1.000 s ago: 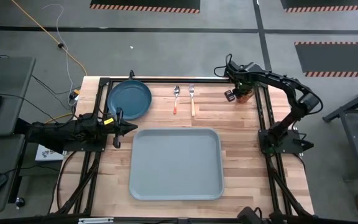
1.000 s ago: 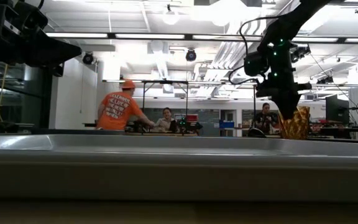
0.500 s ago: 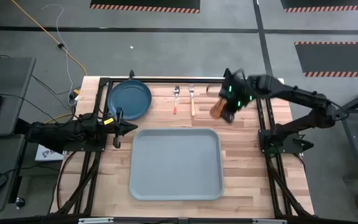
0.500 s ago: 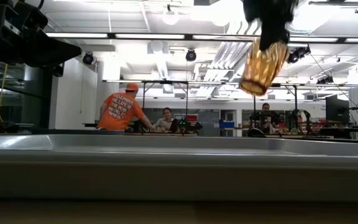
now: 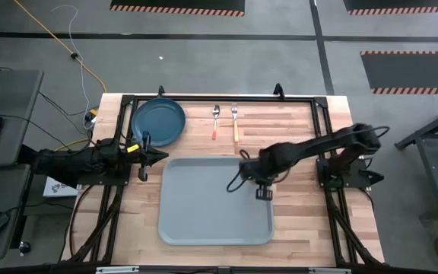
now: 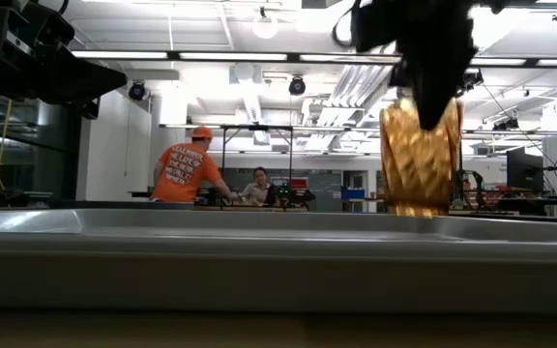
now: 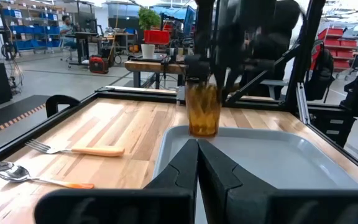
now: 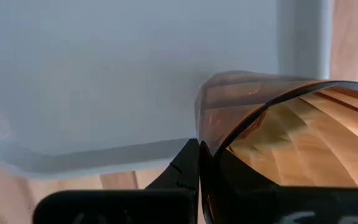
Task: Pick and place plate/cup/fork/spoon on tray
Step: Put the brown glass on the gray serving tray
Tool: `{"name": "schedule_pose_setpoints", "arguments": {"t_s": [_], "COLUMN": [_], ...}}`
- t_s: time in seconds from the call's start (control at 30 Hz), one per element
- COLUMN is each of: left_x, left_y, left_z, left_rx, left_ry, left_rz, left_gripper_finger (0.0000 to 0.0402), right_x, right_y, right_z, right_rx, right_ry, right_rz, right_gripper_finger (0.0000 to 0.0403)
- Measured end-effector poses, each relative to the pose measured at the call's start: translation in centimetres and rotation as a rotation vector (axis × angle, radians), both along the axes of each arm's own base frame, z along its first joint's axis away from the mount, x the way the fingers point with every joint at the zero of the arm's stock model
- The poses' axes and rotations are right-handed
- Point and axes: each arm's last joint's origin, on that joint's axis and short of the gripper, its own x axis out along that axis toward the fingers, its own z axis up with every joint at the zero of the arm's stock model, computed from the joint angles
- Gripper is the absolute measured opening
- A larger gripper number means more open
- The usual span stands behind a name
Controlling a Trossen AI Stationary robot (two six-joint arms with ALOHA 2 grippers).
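The amber-brown cup point(image 6: 421, 159) stands upright over the right part of the light grey-blue tray point(image 5: 204, 221), toward its far side, and it also shows in the left wrist view point(image 7: 204, 112). In the high view it is hidden under my right gripper point(image 5: 252, 177), which is shut on it. My left gripper point(image 5: 144, 157) is shut and empty at the tray's left edge. The dark blue plate point(image 5: 158, 122), the spoon point(image 5: 215, 122) and the fork point(image 5: 235, 123) lie on the table beyond the tray. My right gripper holds the cup by its rim point(image 8: 201, 134), coming from above and pointing down. One finger point(image 8: 184, 167) lies outside the wall; the other seems to be inside the cup. The cup hangs upright, its base low at the tray floor; I cannot tell whether it touches.
The tray's floor point(image 7: 272, 155) is bare to the left of and nearer than the cup. The fork point(image 7: 73, 149) and spoon point(image 7: 30, 174) lie side by side, handles toward the tray. Black frame rails point(image 5: 322, 129) border the table. People stand in the room behind point(image 6: 184, 169).
My right gripper has lifted the cup off the table's far right corner. It has carried the cup toward the near left over the tray and come down. The cup was tilted midway and now hangs upright.
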Motion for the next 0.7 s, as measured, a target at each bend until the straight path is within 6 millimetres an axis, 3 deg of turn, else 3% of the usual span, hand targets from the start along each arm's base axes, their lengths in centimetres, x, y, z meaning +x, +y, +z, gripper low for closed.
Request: {"name": "schedule_pose_setpoints", "arguments": {"t_s": [0.2,0.7], "left_x": [0.0,0.0], "left_y": [0.0,0.0], "left_z": [0.0,0.0], "left_rx": [0.000,0.000], "left_ry": [0.000,0.000], "left_rz": [0.000,0.000], "left_gripper_finger": [0.0001,0.0001], "right_x": [1.3,2.3], "right_y": [0.2,-0.4], "right_z": [-2.3,-2.6], "right_rx": [-0.026,0.028], "right_ry": [0.042,-0.013], "right_rz": [-0.035,-0.174], "right_gripper_finger": [0.0001,0.0043]}}
